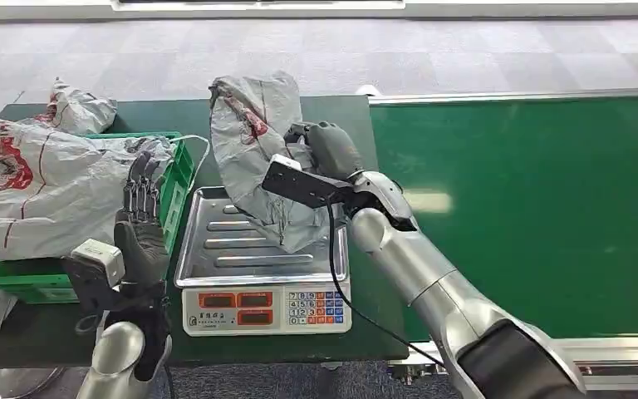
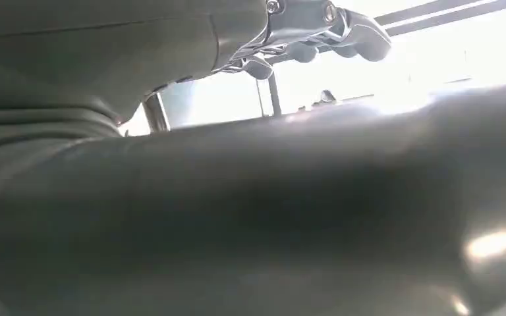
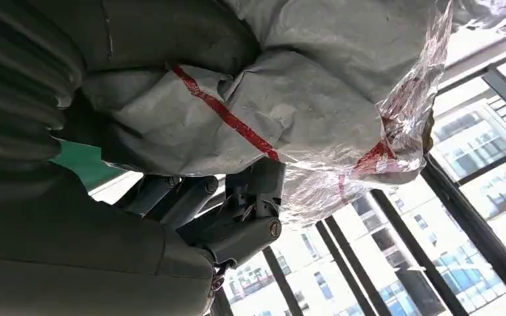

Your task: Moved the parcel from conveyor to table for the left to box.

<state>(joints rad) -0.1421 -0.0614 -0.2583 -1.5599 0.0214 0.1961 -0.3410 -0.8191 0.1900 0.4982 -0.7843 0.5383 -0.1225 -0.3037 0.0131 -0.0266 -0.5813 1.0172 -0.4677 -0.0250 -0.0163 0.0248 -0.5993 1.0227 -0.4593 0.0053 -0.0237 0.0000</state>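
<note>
1. Held in the right hand (image 1: 326, 150): a crumpled grey plastic parcel bag with red print (image 1: 253, 154), raised above the steel pan of a weighing scale (image 1: 216, 249), its lower end hanging down to the pan or just above it; contact cannot be told.
2. Dark fingers (image 3: 191, 197) wrapped around one side of the bag and the thick grey thumb against the other, seen close in the right wrist view; grasp firm, bag bunched between them.
3. Left hand (image 1: 141, 224) raised beside the scale, fingers straight and slightly apart, grasping nothing, just in front of a green plastic crate (image 1: 174, 179).
4. Left wrist view blurred by a close grey surface; little to tell there beyond bright windows.
5. Look of the parcel: wrinkled matte grey film, a red stripe across it (image 3: 227, 115), a glossy clear-taped patch with red marks near one end (image 3: 395, 125), soft and irregular in shape.
6. More grey bags with red print (image 1: 41, 187) piled in and over the green crate, on the left part of the dark green tabletop (image 1: 345, 116).
7. Scale front with red displays and a coloured keypad (image 1: 316, 307).
8. Right of the tabletop, a broad green conveyor belt with a metal edge (image 1: 532, 208).
9. Beyond, grey tiled carpet floor (image 1: 382, 58); tall window frames and buildings outside in the right wrist view.
</note>
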